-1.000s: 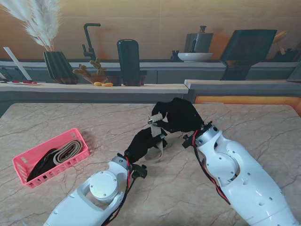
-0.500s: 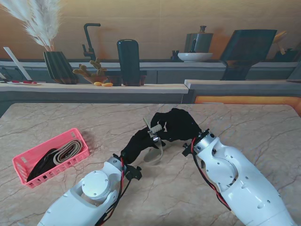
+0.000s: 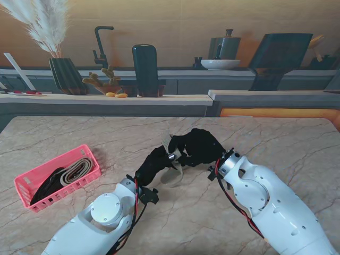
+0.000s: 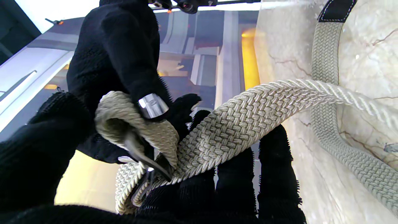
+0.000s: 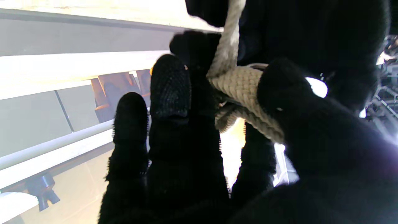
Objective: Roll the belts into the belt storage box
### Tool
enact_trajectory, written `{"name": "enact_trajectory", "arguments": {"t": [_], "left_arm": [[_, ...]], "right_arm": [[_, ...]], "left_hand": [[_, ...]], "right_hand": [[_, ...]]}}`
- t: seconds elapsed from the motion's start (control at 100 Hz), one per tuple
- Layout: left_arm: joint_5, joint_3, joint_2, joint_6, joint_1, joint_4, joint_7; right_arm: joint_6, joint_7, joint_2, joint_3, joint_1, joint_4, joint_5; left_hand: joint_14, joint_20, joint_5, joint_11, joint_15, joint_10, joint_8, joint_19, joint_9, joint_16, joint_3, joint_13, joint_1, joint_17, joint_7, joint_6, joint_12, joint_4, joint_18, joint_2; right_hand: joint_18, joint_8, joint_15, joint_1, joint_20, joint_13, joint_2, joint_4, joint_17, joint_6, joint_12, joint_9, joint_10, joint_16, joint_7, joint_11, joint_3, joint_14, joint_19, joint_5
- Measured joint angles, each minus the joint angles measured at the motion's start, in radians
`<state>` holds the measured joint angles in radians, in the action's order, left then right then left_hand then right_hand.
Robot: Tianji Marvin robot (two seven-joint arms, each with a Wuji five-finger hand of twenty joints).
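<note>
A woven beige belt (image 4: 236,124) is partly coiled at its buckle end, the small roll (image 4: 136,124) raised off the marble table between two black-gloved hands near the table's middle, a silver metal tip (image 4: 153,105) showing on it. Its free length trails down onto the table, ending in a black stitched tab (image 4: 337,11). To the left, a pink slotted storage box (image 3: 32,197) lies at an angle, holding a beige belt (image 3: 79,169) and a black belt (image 3: 45,186).

A kitchen: faucet (image 3: 101,45) and bowl (image 3: 220,64) (marble worktop (image 3: 297,143)).
</note>
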<state>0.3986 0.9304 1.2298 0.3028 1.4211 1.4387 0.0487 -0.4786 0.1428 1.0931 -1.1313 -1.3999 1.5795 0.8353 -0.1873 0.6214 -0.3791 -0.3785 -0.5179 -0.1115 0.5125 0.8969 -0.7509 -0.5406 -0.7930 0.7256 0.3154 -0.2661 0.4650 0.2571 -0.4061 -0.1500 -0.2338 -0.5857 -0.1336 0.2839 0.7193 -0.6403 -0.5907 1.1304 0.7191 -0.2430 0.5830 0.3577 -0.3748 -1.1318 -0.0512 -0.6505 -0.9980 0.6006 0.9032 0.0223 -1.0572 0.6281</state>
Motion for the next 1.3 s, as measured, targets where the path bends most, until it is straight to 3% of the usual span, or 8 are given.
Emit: {"name": "enact_trajectory", "arguments": {"t": [0.09, 0.19, 0.3, 0.52, 0.68, 0.98, 1.16, 1.3], "left_arm": [[0.008, 0.003, -0.001, 0.000, 0.002, 0.002, 0.001], [0.007, 0.007, -0.002, -0.005, 0.006, 0.006, -0.004], [-0.020, 0.011, -0.006, -0.017, 0.010, 0.014, -0.008], [-0.050, 0.019, -0.019, -0.032, 0.006, 0.026, 0.016], [-0.082, 0.011, -0.011, -0.049, 0.002, 0.039, -0.034], [-0.184, 0.000, 0.013, -0.062, -0.007, 0.032, -0.137], [-0.319, -0.021, 0.015, -0.033, -0.025, 0.004, -0.168], [-0.355, -0.034, 0.014, -0.017, -0.032, -0.003, -0.191]], "right_arm": [[-0.008, -0.019, -0.007, 0.003, 0.000, 0.000, 0.008], [-0.015, -0.048, -0.013, 0.003, 0.000, 0.002, 0.010], [-0.018, -0.053, -0.018, 0.003, 0.000, 0.003, 0.027], [-0.016, -0.034, -0.020, -0.010, -0.018, 0.011, 0.054], [-0.036, -0.010, -0.018, -0.040, -0.048, 0.040, 0.076], [-0.058, 0.154, -0.010, -0.109, -0.131, 0.144, 0.187], [0.013, 0.087, -0.009, -0.131, -0.145, 0.178, 0.149], [0.088, 0.009, -0.012, -0.128, -0.139, 0.182, 0.116]], "left_hand": [[0.000, 0.013, 0.000, -0.003, -0.039, -0.057, 0.000, 0.024, -0.002, -0.026, 0.004, 0.013, 0.027, -0.017, 0.000, 0.000, -0.015, 0.000, 0.000, 0.001], [0.001, 0.022, 0.008, -0.027, -0.090, -0.102, 0.002, 0.061, -0.008, -0.053, 0.013, 0.043, 0.166, -0.058, 0.000, -0.004, -0.034, 0.000, 0.001, 0.002], [0.032, 0.022, 0.038, -0.039, -0.125, -0.105, 0.012, 0.075, -0.008, -0.076, 0.053, 0.080, 0.347, -0.109, 0.019, -0.017, -0.075, 0.032, 0.032, 0.026], [0.043, 0.021, 0.063, 0.028, -0.039, -0.087, 0.012, 0.053, -0.038, -0.234, 0.127, 0.110, 0.684, -0.137, 0.043, -0.044, -0.270, 0.044, 0.059, 0.093], [0.043, 0.037, 0.022, 0.028, -0.040, -0.007, 0.051, 0.050, -0.078, -0.347, 0.177, 0.118, 0.758, -0.142, 0.157, -0.148, -0.318, 0.042, 0.059, 0.115], [0.032, 0.093, 0.020, 0.004, -0.061, 0.006, 0.139, 0.055, -0.079, -0.425, 0.212, 0.117, 0.792, -0.138, 0.261, -0.188, -0.384, 0.040, 0.056, 0.132], [0.029, 0.109, -0.004, 0.004, -0.089, 0.006, 0.169, 0.075, -0.090, -0.433, 0.229, 0.114, 0.795, -0.131, 0.282, -0.214, -0.423, 0.040, 0.052, 0.132], [0.023, 0.110, -0.004, 0.004, -0.112, 0.006, 0.190, 0.085, -0.090, -0.433, 0.246, 0.103, 0.806, -0.127, 0.295, -0.221, -0.466, 0.040, 0.048, 0.133]], "right_hand": [[0.000, 0.000, -0.026, 0.025, 0.000, -0.037, 0.011, 0.000, -0.011, 0.006, -0.012, 0.052, -0.002, 0.008, 0.039, 0.014, 0.020, -0.001, 0.017, -0.019], [0.000, 0.062, -0.048, 0.063, 0.000, -0.059, 0.012, 0.005, -0.023, 0.003, -0.012, 0.105, 0.000, 0.009, 0.147, 0.017, 0.039, -0.003, 0.038, -0.021], [0.000, 0.127, -0.062, 0.104, 0.000, -0.088, 0.014, 0.069, -0.029, -0.006, -0.013, 0.141, 0.009, 0.009, 0.217, 0.023, 0.049, -0.005, 0.049, -0.021], [0.000, 0.207, -0.049, 0.117, 0.000, -0.116, 0.018, 0.091, -0.037, -0.025, -0.023, 0.195, 0.039, 0.009, 0.270, 0.042, 0.057, -0.006, 0.057, -0.035], [0.000, 0.220, 0.050, 0.139, -0.012, -0.117, 0.018, 0.094, -0.039, -0.057, -0.036, 0.203, 0.023, -0.029, 0.267, 0.070, 0.056, -0.007, 0.057, -0.099], [0.013, 0.241, 0.108, 0.195, -0.024, -0.137, 0.001, 0.096, -0.038, -0.125, -0.060, 0.237, 0.018, -0.053, 0.258, 0.110, 0.035, -0.021, 0.057, -0.107], [0.014, 0.255, 0.067, 0.195, -0.024, -0.238, -0.073, 0.096, -0.062, -0.268, -0.059, 0.541, -0.063, -0.029, 0.301, 0.077, -0.106, -0.022, 0.063, -0.306], [0.014, 0.255, 0.048, 0.192, -0.023, -0.254, -0.081, 0.113, -0.058, -0.291, -0.036, 0.711, -0.138, -0.003, 0.347, 0.037, -0.206, -0.022, 0.069, -0.362]]}}
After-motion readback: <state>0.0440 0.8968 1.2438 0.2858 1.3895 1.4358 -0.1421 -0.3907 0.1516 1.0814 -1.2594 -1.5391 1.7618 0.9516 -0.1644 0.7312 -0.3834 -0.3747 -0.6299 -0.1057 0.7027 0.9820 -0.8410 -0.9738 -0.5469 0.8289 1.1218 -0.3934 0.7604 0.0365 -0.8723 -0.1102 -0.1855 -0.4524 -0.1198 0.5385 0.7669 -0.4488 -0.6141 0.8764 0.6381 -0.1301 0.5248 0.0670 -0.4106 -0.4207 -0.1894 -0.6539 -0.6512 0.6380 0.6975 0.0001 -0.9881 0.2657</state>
